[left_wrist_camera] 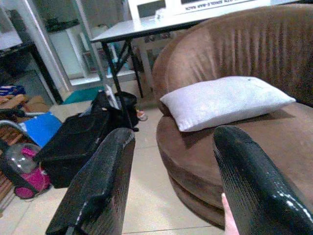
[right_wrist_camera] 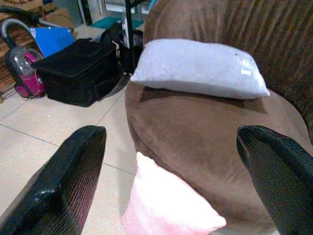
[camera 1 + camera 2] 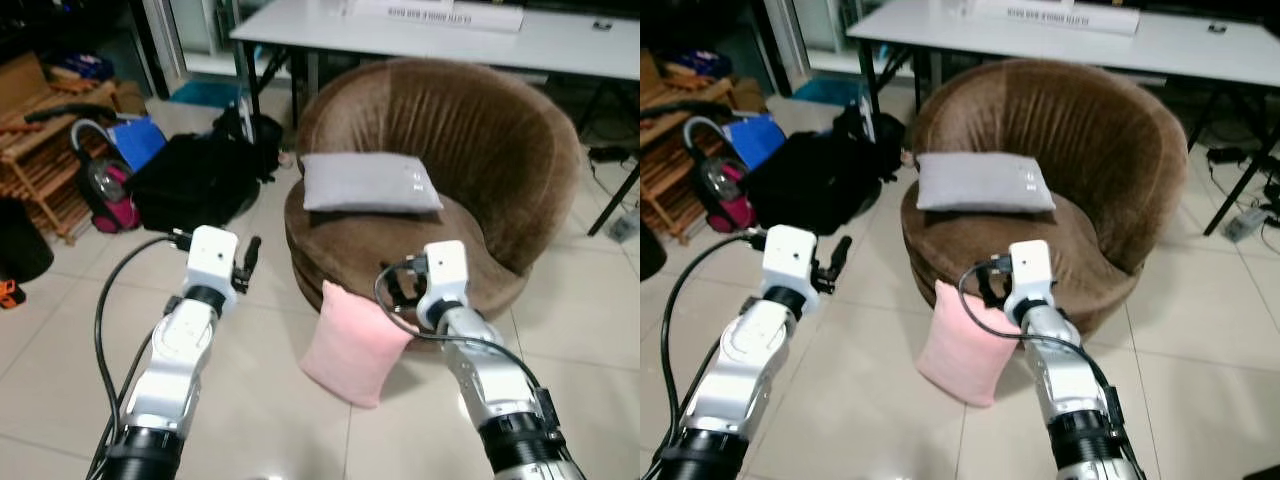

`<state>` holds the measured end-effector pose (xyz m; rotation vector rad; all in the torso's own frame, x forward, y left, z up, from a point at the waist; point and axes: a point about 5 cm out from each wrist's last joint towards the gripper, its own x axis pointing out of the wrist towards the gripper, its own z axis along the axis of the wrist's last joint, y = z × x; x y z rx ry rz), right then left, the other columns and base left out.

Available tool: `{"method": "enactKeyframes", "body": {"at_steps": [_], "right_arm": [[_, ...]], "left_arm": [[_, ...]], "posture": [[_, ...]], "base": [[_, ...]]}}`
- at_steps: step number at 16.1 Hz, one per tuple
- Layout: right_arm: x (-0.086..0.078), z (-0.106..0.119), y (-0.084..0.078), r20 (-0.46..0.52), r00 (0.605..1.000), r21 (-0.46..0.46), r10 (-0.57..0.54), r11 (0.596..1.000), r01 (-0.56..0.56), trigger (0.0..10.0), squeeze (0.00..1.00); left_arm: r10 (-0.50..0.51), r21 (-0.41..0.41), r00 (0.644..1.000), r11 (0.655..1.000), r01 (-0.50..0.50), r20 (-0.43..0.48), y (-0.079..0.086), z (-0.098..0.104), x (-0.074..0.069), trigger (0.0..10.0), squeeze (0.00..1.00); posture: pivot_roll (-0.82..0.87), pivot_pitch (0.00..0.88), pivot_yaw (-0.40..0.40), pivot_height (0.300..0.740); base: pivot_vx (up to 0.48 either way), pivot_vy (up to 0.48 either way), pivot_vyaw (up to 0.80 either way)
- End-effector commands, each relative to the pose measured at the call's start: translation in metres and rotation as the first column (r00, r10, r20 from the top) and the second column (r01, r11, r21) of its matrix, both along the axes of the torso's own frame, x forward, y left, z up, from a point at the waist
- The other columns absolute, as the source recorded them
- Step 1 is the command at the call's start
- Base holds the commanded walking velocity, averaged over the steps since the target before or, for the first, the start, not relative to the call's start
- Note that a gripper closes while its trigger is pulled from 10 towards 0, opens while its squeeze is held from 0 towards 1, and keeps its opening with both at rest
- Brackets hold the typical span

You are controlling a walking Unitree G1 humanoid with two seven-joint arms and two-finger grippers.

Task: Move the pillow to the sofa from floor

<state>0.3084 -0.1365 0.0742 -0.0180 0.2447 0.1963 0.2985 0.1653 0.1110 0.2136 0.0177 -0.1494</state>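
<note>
A: Starting at our right gripper (image 2: 171,161): its two black fingers (image 2: 63,181) are spread wide with nothing between them. In the wrist view the pink square fabric pillow (image 2: 164,200) lies in the gap ahead, not touched.

B: And our left gripper (image 1: 166,186)? Its fingers (image 1: 98,186) also stand well apart and hold nothing. It hovers over bare floor tiles to the left of the pillow.

A: The pink pillow stands on the white tiled floor (image 3: 240,400), tilted, its upper edge leaning against the front rim of the round brown velvet sofa chair (image 3: 440,160). Our right gripper hangs just above the pillow's upper right corner, in front of the seat edge.

B: On the seat we see a grey rectangular cushion (image 3: 368,183) lying flat toward the back. The front half of the seat, between that cushion and the rim, is bare brown fabric.

A: Around us, the tiles to the pillow's left and in front are open. Farther left sits a black soft bag (image 3: 195,180), with a pink and grey vacuum cleaner (image 3: 105,190) just beside it and a wooden rack (image 3: 35,150) at the edge.

B: Behind the chair stands a white table on black legs (image 3: 420,30), its front edge near the chair's backrest.
</note>
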Motion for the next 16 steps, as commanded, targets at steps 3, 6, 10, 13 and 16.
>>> {"method": "enactKeyframes", "body": {"at_steps": [3,6,10,13,16], "right_arm": [[0.0026,0.0023,-0.0066,0.016,1.000,0.000,-0.022,1.000,0.022,10.0,0.00],[0.0024,0.0024,-0.0070,0.016,1.000,0.002,-0.026,1.000,0.026,10.0,0.00],[0.0028,0.0018,-0.0078,0.011,0.999,0.015,-0.035,0.999,0.035,10.0,0.00],[0.0031,0.0018,-0.0078,0.010,0.999,0.016,-0.034,0.999,0.034,10.0,0.00],[0.0037,0.0027,-0.0067,0.017,0.999,0.010,-0.029,1.000,0.028,10.0,0.00]], "left_arm": [[-0.018,-0.007,1.000,1.000,0.018,0.013,-0.0029,0.0029,0.0010,10.0,0.00],[-0.026,-0.012,1.000,1.000,0.027,0.016,-0.0037,0.0035,0.0008,10.0,0.00],[-0.030,-0.019,0.999,0.999,0.031,0.016,-0.0035,0.0040,0.0017,10.0,0.00],[-0.031,-0.019,0.999,0.999,0.032,0.017,-0.0036,0.0042,0.0017,10.0,0.00],[-0.032,-0.019,0.999,0.999,0.032,0.018,-0.0039,0.0047,0.0022,10.0,0.00]], "posture": [[0.02,0.000,0.017,0.740],[0.02,0.000,0.018,0.740],[0.02,0.000,0.018,0.740],[0.02,0.000,0.017,0.740],[0.03,0.000,0.016,0.740]], "base": [[0.000,0.000,0.00],[0.185,0.000,0.00],[0.337,0.000,0.00],[0.340,0.000,0.00],[0.339,0.000,0.00]]}}
